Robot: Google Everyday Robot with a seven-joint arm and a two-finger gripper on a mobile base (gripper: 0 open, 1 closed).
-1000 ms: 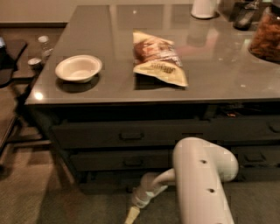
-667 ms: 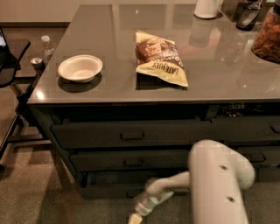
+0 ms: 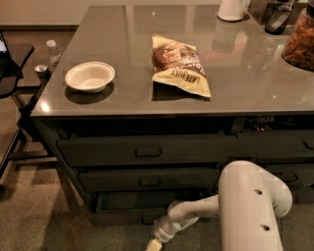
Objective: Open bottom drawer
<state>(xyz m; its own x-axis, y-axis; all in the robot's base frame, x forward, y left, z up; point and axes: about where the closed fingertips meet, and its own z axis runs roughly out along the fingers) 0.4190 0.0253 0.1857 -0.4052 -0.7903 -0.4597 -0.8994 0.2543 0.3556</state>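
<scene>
The bottom drawer (image 3: 117,216) is the lowest, slimmest front of the left stack under the grey counter. It stands pulled out a little, and a strip of its dark interior (image 3: 137,200) shows behind the front. My gripper (image 3: 154,243) hangs low at the bottom edge of the camera view, just in front of the drawer's centre and slightly below its handle. My white arm (image 3: 250,211) reaches to it from the right and hides the stack's lower right part. Above, the middle drawer (image 3: 147,181) and the top drawer (image 3: 147,151) are closed.
On the counter (image 3: 245,83) lie a white bowl (image 3: 90,76) and a chip bag (image 3: 179,63), with a white jug (image 3: 231,9) and a snack jar (image 3: 299,41) at the back right. A dark side table, a bottle (image 3: 51,49) and a can (image 3: 41,71) stand at left.
My arm's white housing has slid to the right in the view, and the forearm has also shifted slightly right. The gripper stays low by the bottom drawer, whose interior strip now shows.
</scene>
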